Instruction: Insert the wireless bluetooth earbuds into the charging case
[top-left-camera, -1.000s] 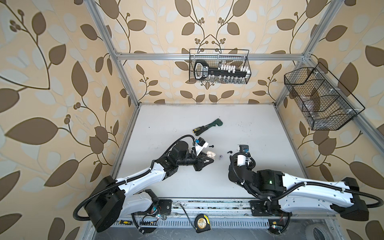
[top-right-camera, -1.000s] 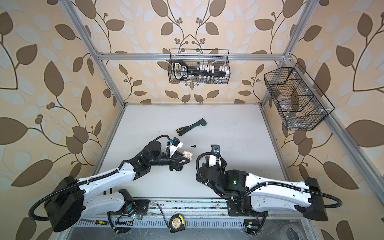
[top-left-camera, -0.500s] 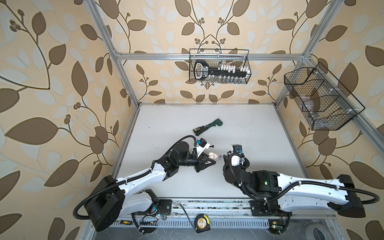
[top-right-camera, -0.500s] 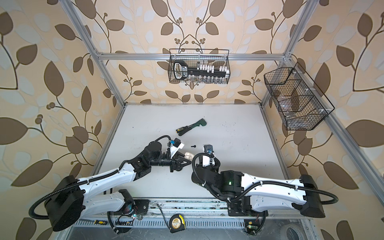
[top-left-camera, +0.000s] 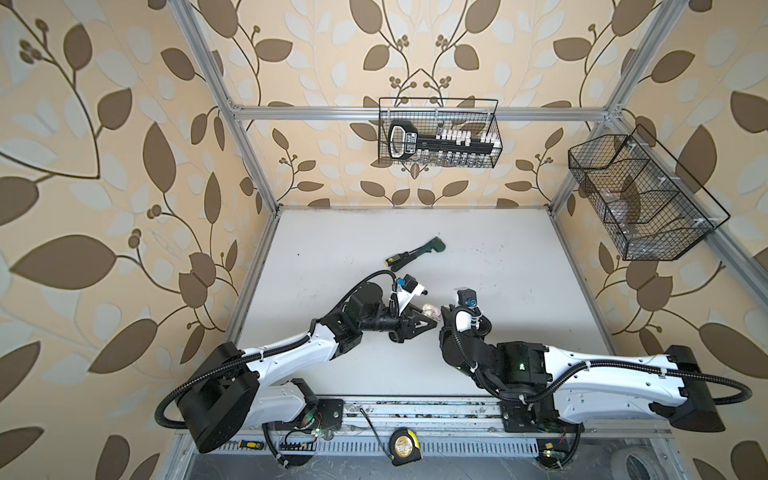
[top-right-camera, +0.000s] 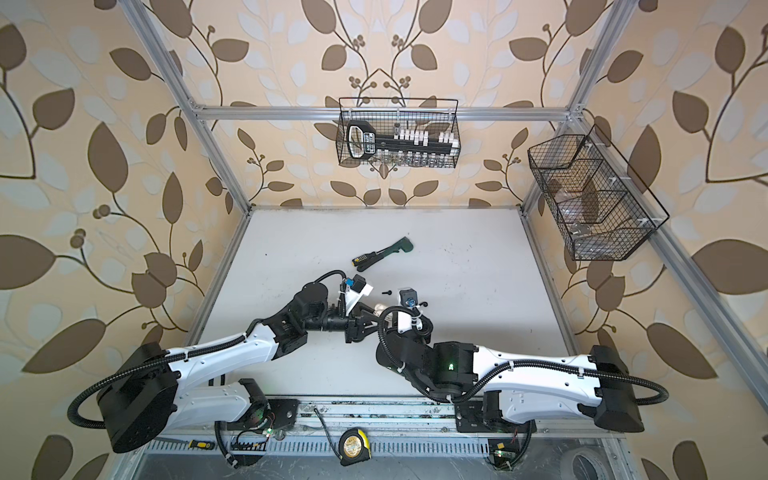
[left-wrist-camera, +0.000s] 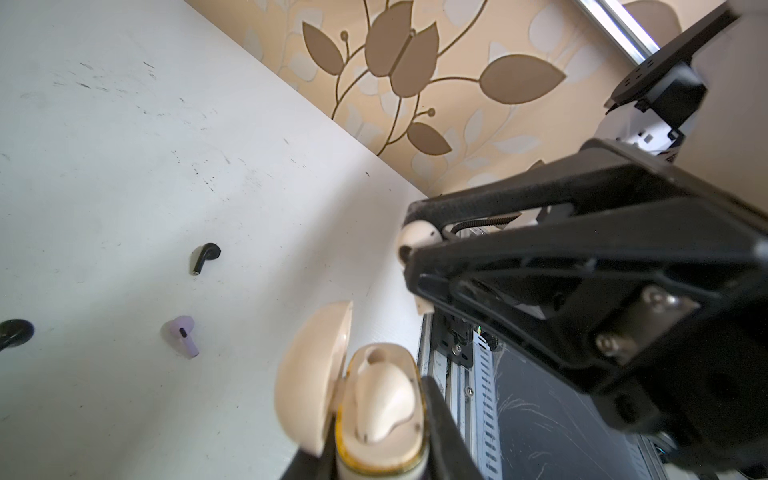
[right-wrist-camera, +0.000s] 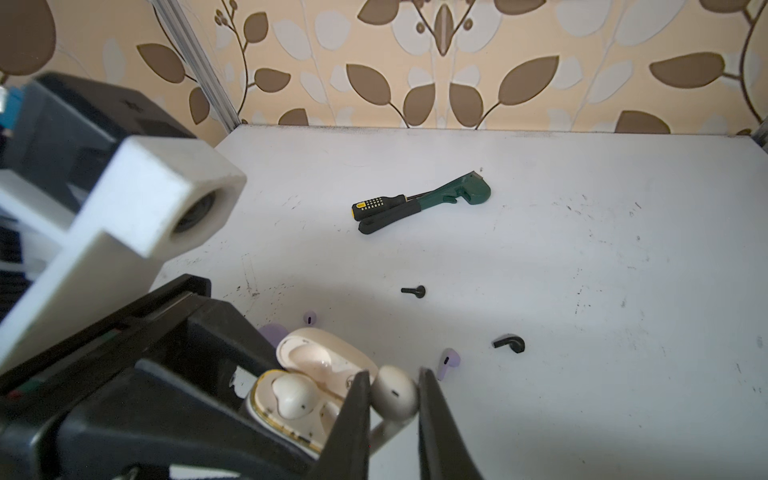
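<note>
Cream earbud (right-wrist-camera: 392, 395) (in right gripper (right-wrist-camera: 394, 374)) now nearer open case (right-wrist-camera: 299, 345)

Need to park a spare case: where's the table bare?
Bare: the table right of the green wrench up to the right rail, and the strip along the back wall. Crowded: centre front, around the cream case and loose earbuds.

The right gripper (right-wrist-camera: 392, 376) has slid over toward the charging case (right-wrist-camera: 307, 370). A second ago it was well apart from the case. Now it sits just beside the open case, with the cream earbud (right-wrist-camera: 392, 397) pinched in it. In both top views the right arm (top-left-camera: 519, 365) now covers the lilac earbud (right-wrist-camera: 449, 361) near the case.
</note>
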